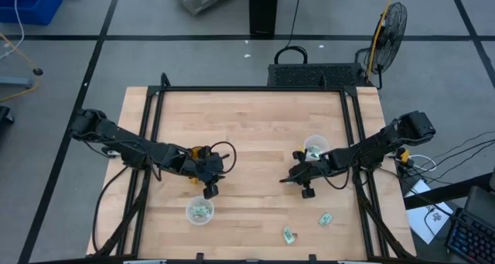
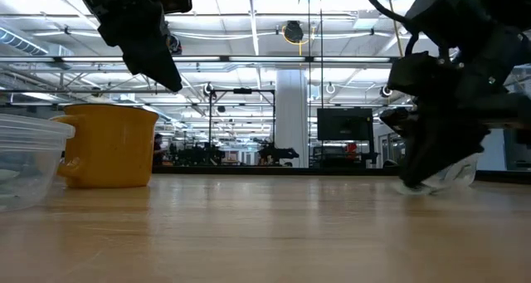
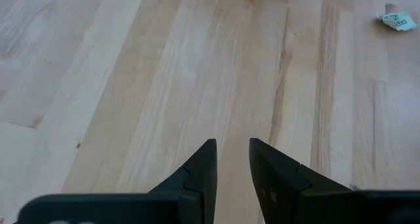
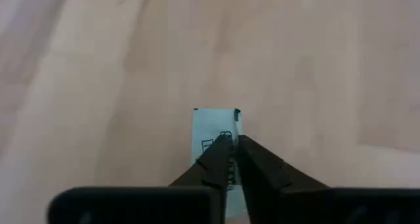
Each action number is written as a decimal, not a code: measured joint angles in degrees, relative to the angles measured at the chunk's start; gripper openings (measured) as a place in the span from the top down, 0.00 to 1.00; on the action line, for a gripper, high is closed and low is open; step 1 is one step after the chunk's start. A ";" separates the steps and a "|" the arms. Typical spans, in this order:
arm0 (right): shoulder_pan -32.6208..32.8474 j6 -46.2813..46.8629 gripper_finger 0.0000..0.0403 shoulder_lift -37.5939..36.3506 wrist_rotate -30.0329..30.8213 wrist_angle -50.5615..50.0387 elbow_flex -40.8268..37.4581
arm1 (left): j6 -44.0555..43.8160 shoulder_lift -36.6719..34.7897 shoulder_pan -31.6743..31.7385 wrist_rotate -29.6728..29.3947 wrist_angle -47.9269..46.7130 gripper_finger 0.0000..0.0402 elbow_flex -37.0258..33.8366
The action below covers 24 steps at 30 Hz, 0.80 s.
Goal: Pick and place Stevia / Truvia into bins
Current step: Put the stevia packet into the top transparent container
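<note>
My right gripper (image 1: 296, 176) is near the table's middle right, just on the near side of a clear cup (image 1: 315, 148) that holds packets. It is shut on a pale green and white packet (image 4: 214, 133). My left gripper (image 1: 209, 177) hangs between the amber cup (image 1: 199, 152) and a second clear cup (image 1: 199, 211) with packets in it. Its fingers (image 3: 203, 159) stand a little apart and hold nothing. Two loose packets (image 1: 325, 218) (image 1: 288, 234) lie flat on the table near its front right. My right gripper pinches the packet between its two fingers (image 4: 252, 159), on the flat faces near one short end (image 4: 220, 145). The rest of the packet sticks out past the fingertips. The gripper is low over the table (image 2: 431, 163); whether the packet touches the wood I cannot tell.
The amber cup (image 2: 108, 146) stands on the far side of my left gripper. One loose packet also shows far off in the left wrist view (image 3: 397, 20). Black frame rails (image 1: 151, 140) run along the table's left and right sides. Bare wood lies between the two arms.
</note>
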 joint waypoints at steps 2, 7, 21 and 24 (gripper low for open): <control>-0.02 -0.94 0.99 -0.03 3.92 0.14 0.01 | 0.00 0.00 0.00 0.00 0.02 0.77 0.00; -0.38 -1.89 0.98 -1.70 7.44 -0.17 0.36 | -0.02 0.00 0.00 -0.02 0.01 0.77 0.00; -1.56 5.88 1.00 -27.65 29.40 -35.78 5.30 | 1.46 0.02 0.00 -0.07 0.04 0.77 0.00; -3.52 14.12 0.99 -31.51 25.71 -43.26 5.35 | 1.64 0.02 0.00 -0.10 0.10 0.77 0.00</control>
